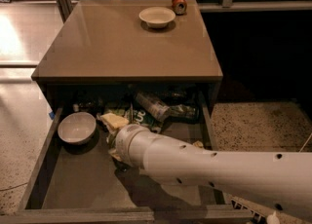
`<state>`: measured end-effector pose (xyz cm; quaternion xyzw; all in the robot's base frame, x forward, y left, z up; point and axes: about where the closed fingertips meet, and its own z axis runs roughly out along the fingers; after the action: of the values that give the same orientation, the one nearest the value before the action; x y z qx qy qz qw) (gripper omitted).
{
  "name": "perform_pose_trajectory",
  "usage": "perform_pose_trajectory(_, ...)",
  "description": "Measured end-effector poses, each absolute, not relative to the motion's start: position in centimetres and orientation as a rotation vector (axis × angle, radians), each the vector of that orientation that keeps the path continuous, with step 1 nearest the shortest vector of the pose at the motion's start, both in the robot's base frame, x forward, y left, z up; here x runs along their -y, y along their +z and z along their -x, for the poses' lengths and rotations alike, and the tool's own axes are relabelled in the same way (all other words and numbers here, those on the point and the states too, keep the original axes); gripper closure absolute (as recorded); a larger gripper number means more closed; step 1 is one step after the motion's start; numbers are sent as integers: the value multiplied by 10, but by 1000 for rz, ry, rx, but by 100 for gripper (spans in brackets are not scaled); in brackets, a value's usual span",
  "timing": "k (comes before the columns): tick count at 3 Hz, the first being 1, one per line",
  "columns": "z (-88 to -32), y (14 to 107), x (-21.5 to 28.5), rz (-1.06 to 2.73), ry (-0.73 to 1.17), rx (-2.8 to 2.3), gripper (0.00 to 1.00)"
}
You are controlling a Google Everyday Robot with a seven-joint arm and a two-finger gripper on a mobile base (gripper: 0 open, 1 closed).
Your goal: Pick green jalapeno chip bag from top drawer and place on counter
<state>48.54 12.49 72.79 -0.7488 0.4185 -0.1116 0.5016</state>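
The top drawer [73,189] is pulled open below the counter [112,47]. The dark green jalapeno chip bag [140,117] with white lettering lies at the drawer's back middle, partly under a clear plastic bottle [155,106]. My white arm reaches in from the lower right. My gripper [115,134] is down in the drawer at the arm's end, just left of and in front of the bag. The wrist hides most of it.
A white bowl [77,127] sits in the drawer's left part. More dark items lie along the drawer's back under the counter edge. On the counter stand a white bowl [157,16] and a small can [179,2] at the far side.
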Motion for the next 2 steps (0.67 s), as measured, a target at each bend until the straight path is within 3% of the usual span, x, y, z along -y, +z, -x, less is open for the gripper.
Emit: perform_pose_trajectory(2,-484,731,-128,1812,-268,-998,83)
